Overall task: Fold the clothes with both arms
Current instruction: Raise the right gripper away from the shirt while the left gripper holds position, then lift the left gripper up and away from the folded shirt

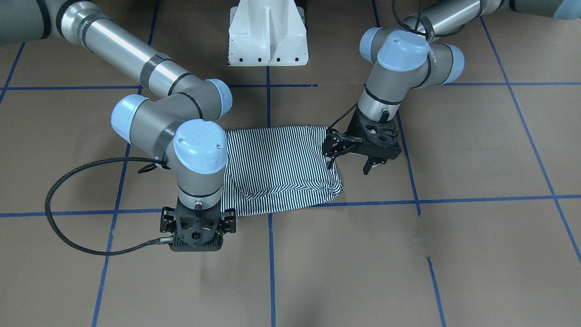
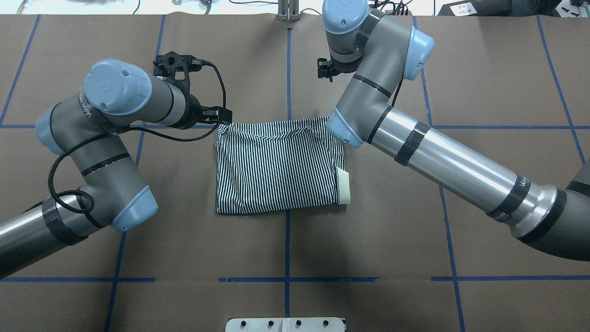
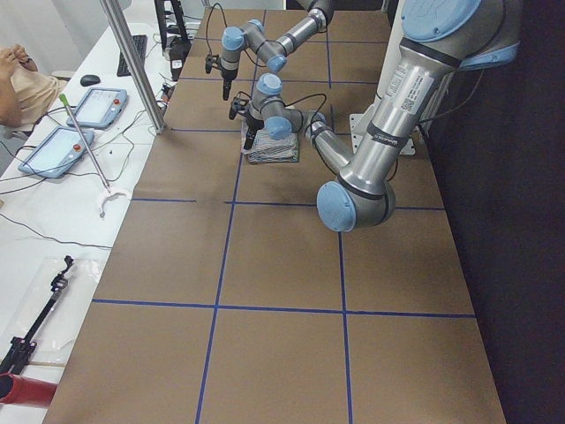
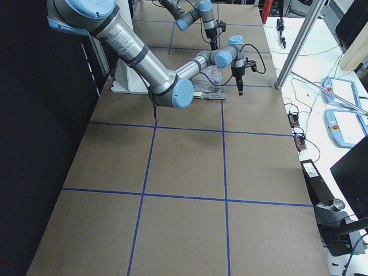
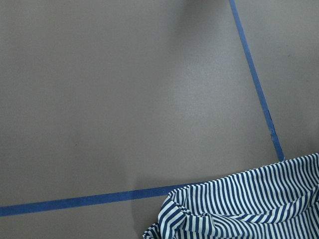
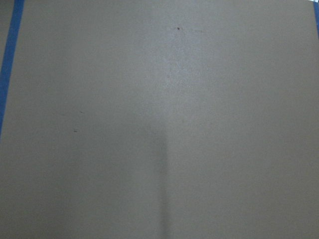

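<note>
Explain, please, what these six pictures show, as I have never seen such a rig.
This is a robot with a left arm and a right arm on a white pedestal, at a brown table marked with blue tape. Two pictures look down on it, one from behind the robot and one facing it; two look along the table from its ends; two come from the wrists. On the table lies a striped shirt, folded into a rectangle, its cream collar showing at one edge. The left gripper stands open beside the shirt's edge; the right gripper hangs over bare table near a corner. Neither seems to hold anything; the right one is open too.
</note>
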### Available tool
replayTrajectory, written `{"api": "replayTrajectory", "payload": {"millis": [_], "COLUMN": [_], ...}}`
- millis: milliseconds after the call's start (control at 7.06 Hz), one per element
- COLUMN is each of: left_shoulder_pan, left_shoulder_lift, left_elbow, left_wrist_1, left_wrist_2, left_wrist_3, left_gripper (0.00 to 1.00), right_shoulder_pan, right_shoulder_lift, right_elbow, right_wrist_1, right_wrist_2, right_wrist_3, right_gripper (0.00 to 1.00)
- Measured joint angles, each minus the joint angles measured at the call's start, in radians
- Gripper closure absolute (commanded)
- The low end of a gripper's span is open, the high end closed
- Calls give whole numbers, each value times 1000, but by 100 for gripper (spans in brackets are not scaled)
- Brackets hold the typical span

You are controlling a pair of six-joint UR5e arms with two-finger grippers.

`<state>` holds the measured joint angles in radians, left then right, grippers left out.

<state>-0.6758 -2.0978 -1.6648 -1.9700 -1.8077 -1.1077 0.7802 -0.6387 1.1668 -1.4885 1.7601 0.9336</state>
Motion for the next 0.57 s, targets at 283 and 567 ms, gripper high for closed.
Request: {"api": "replayTrajectory", "payload": {"millis": [283, 567], "left_shoulder_pan": [76, 98], "left_shoulder_lift": [-14, -48], "left_elbow": [44, 134], "left_wrist_1": [5, 6], "left_wrist_2": [27, 60], "left_wrist_3": [-86, -97], "left_gripper": [0, 0], "right_shoulder_pan": [4, 4], "right_shoulder_lift": [-52, -75], "right_elbow": [93, 137], "right_wrist_1": [10, 11], "right_wrist_2": [15, 18], "right_wrist_3": [0, 1], "right_gripper": [0, 0]}}
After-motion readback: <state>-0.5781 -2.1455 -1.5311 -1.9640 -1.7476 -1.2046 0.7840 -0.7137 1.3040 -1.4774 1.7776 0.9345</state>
